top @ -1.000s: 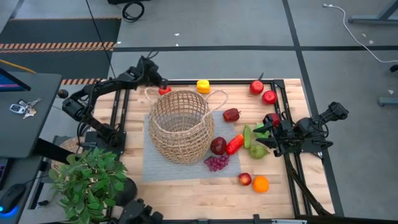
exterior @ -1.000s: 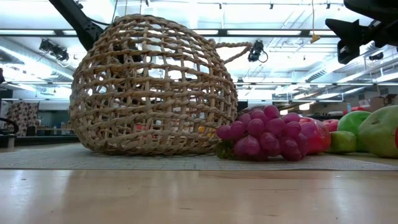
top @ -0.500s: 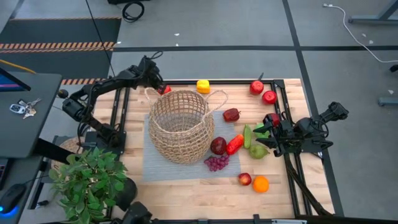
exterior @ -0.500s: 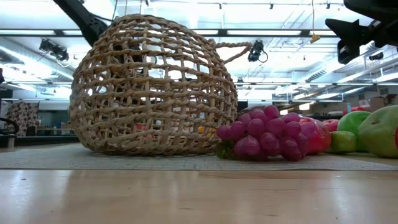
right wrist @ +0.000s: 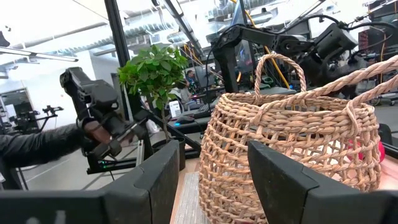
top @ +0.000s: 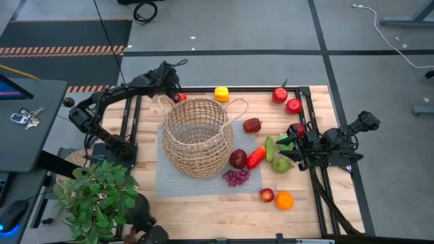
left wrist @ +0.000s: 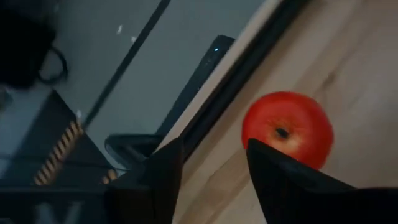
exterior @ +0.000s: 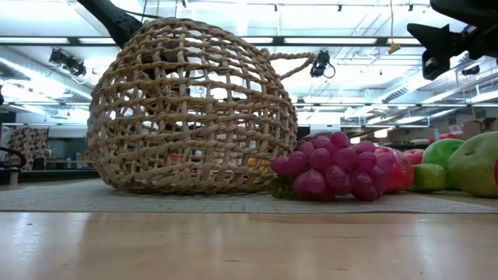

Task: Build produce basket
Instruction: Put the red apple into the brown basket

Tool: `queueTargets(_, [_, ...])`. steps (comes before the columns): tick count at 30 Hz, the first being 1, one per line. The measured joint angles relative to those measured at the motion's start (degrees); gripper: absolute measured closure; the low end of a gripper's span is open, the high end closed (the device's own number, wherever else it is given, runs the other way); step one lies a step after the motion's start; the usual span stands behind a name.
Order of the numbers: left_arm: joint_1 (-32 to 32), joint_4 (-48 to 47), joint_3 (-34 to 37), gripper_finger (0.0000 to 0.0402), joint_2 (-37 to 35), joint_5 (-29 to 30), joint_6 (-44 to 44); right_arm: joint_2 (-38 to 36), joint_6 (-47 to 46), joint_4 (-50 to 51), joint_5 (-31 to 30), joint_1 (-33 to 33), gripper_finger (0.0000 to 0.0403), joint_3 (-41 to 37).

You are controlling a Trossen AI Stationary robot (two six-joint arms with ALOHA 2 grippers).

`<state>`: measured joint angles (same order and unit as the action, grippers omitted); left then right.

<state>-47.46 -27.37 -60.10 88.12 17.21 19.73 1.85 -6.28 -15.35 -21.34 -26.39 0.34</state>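
The tan wicker basket [top: 198,139] stands on a grey mat [top: 169,184] in the middle of the table. A red apple [top: 179,97] lies on the wood by the basket's far left handle. My left gripper [top: 174,87] hovers over it, slanting down, open. In the left wrist view the apple [left wrist: 287,127] sits just beyond the gripper [left wrist: 214,149], with nothing between the fingers. The other produce lies to the right of the basket: grapes [top: 236,177], chili [top: 255,157], pears [top: 281,164], orange [top: 284,200]. My right gripper [top: 285,145] waits at the right edge, open.
A yellow pepper [top: 221,94] and two red apples [top: 280,95] lie along the far edge. A potted plant [top: 95,196] stands off the near left corner. A black frame rail [top: 305,115] runs along the table's right side. A person's sleeve [right wrist: 37,149] shows off the table's near edge.
My left gripper has risen a little and shifted slightly beside the basket's far left handle, its wrist rolling. The apple below it, the basket and the other produce have stayed where they were.
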Motion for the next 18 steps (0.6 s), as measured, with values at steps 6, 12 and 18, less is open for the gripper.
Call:
queueTargets(6, [2.35,-2.2,0.02,0.0153,0.0,0.24,19.19,0.0,0.0,0.0,0.0,0.02,0.0206,0.01])
queueTargets(12, [4.73,-3.66,0.02,0.0107,0.0,0.16,27.15,0.0,0.0,0.0,0.0,0.0,0.0206,0.01])
queueTargets(18, [4.7,-3.71,0.02,0.0057,0.0,0.13,24.8,0.0,0.0,0.0,0.0,0.02,0.0206,0.0])
